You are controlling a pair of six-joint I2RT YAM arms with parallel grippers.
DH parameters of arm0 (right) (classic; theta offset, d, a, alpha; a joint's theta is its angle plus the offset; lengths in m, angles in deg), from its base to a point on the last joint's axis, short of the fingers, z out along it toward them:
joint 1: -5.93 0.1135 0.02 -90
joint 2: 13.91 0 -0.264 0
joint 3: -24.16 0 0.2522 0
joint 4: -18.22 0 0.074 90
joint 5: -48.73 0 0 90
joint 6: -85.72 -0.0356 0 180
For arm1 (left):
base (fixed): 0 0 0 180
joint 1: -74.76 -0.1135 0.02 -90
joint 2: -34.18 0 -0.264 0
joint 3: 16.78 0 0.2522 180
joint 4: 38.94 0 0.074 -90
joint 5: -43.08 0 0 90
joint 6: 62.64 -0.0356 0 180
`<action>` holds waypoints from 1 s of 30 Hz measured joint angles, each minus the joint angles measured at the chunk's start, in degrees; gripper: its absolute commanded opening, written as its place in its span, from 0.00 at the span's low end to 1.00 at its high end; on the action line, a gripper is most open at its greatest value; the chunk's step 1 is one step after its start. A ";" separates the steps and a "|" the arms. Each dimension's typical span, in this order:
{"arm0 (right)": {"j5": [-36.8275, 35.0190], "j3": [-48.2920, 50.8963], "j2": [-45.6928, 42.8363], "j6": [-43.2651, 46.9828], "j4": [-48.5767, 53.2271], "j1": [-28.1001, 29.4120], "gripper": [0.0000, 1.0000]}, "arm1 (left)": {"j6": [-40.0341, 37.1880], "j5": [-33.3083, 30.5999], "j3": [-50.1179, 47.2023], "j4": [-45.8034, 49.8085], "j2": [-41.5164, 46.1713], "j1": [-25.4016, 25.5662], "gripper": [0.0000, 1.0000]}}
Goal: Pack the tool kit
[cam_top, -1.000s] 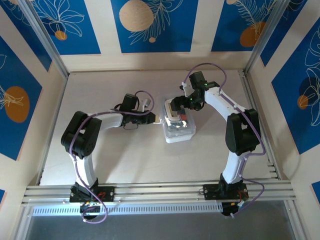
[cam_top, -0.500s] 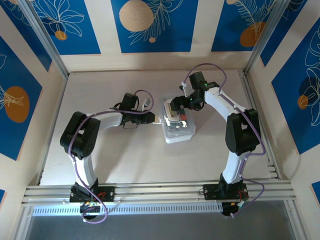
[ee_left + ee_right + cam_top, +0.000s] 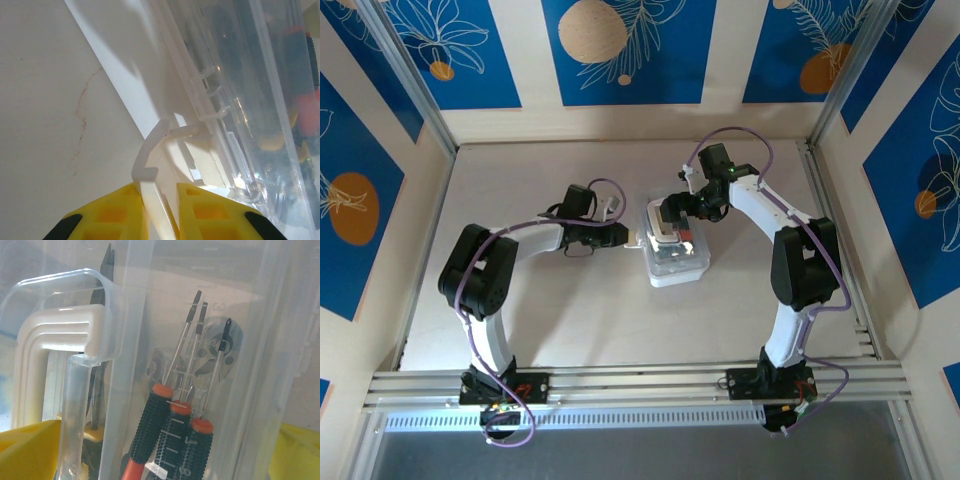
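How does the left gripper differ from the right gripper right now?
The left gripper is shut, pinching the white latch tab of the case; the right gripper is wide open. The left gripper sits beside the case; the right gripper straddles the end with its handle. Both have yellow fingers.

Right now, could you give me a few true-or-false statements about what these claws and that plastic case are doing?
1. The left claw pinches a white tab on the side of the case. True.
2. The right claw is shut tight. False: its jaws stand wide open at the case's far end.
3. Screwdrivers lie inside the case. True.
4. The case sits in a far corner. False: it sits near the middle of the table, between the arms.
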State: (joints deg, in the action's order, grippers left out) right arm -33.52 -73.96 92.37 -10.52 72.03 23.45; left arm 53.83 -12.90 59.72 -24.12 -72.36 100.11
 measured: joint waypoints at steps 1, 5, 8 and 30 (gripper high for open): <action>0.00 0.00 0.00 0.00 0.00 0.00 0.99 | 0.00 0.00 0.09 0.13 0.00 0.00 0.19; 0.00 0.00 0.00 0.00 0.00 0.00 0.99 | -0.09 0.04 0.76 1.03 0.02 0.00 0.23; 0.00 0.00 0.00 0.00 -0.02 0.00 0.99 | -0.50 0.07 0.92 1.46 0.48 0.00 0.25; 0.04 0.00 0.00 0.02 -0.02 -0.02 0.99 | 0.22 2.01 1.81 1.51 1.92 0.24 0.28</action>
State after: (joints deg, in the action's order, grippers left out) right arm -33.48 -73.96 92.37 -10.50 72.01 23.42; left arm 54.05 -10.89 61.53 -22.61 -70.44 100.35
